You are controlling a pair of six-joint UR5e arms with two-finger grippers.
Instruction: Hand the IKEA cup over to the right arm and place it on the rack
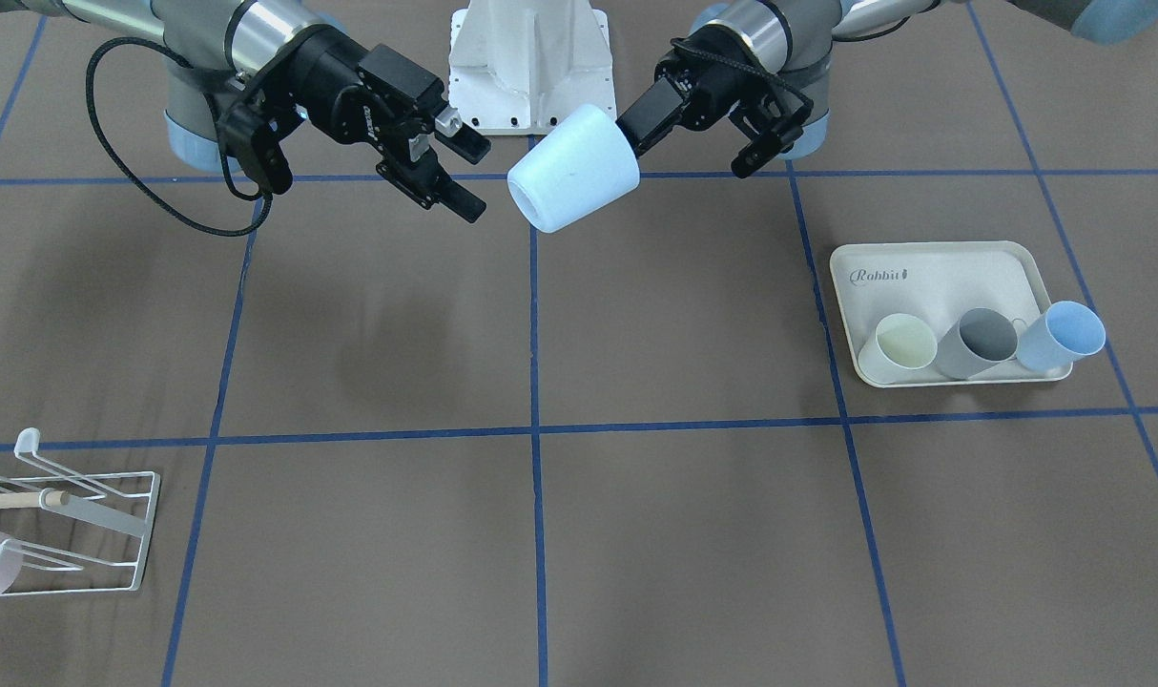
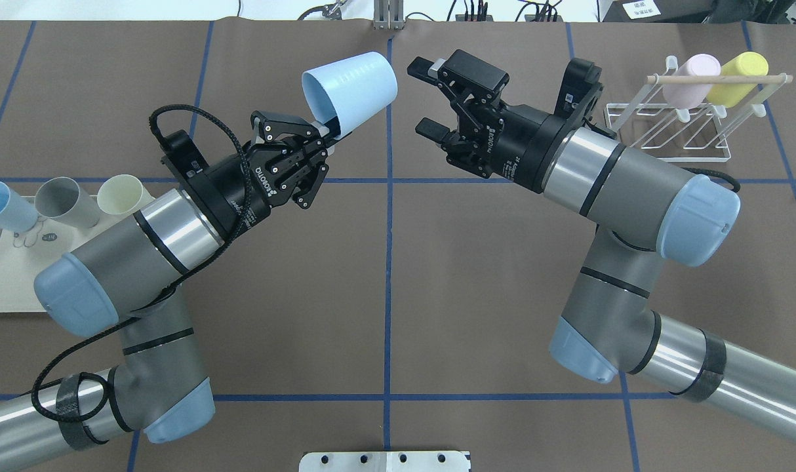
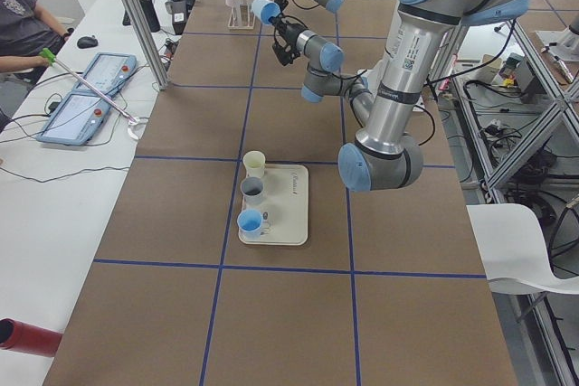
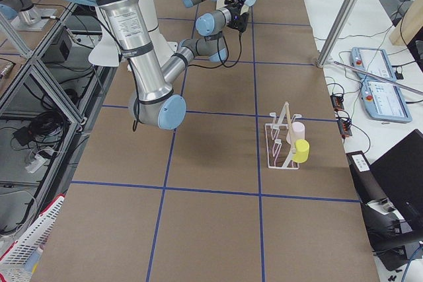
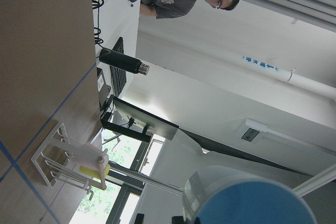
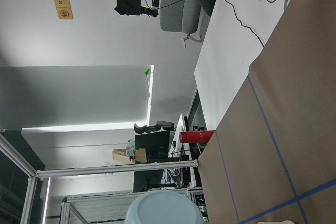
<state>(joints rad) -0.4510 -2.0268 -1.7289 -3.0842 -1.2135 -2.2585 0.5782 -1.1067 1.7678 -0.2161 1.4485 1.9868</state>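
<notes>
- Tray [image 2: 4, 275], far left of the worktop [image 2: 385, 275]: three cups in a row along its far edge, blue [image 2: 1, 206], grey [image 2: 63, 200], cream [image 2: 122, 195]. Mouths up, going by the left side view.
- Left arm reaches in from the lower left, wrist angled up toward mid-worktop.
- Left gripper [image 2: 329, 128]: closed on the rim of the cup [image 2: 352, 85]. The fingers pinch the lip nearest the wrist.
- Cup is pale blue, held in the air well above the worktop. It is tipped on its side over the centre blue line, at the far end of the worktop. Its mouth faces back at the left gripper and its base points toward the right gripper.
- Front view agrees: cup [image 1: 574, 172] is pinched at the rim by the left gripper [image 1: 636, 129], and its shadow falls on the paper below.
- Right gripper [image 2: 426, 97]: open, holding nothing. Jaws are spread wide and aimed at the cup's base, just beside it and not touching. A narrow gap shows in the front view too [image 1: 469, 176].
- Right wrist camera: the cup's rounded base [image 6: 165, 208] sits at the bottom edge of the frame.
- Rack [image 2: 667, 124], far right near the far edge: white wire, with a dowel [image 2: 719, 78] across the top. A pink cup [image 2: 693, 78] and a yellow cup [image 2: 739, 75] hang on it, side by side.
</notes>
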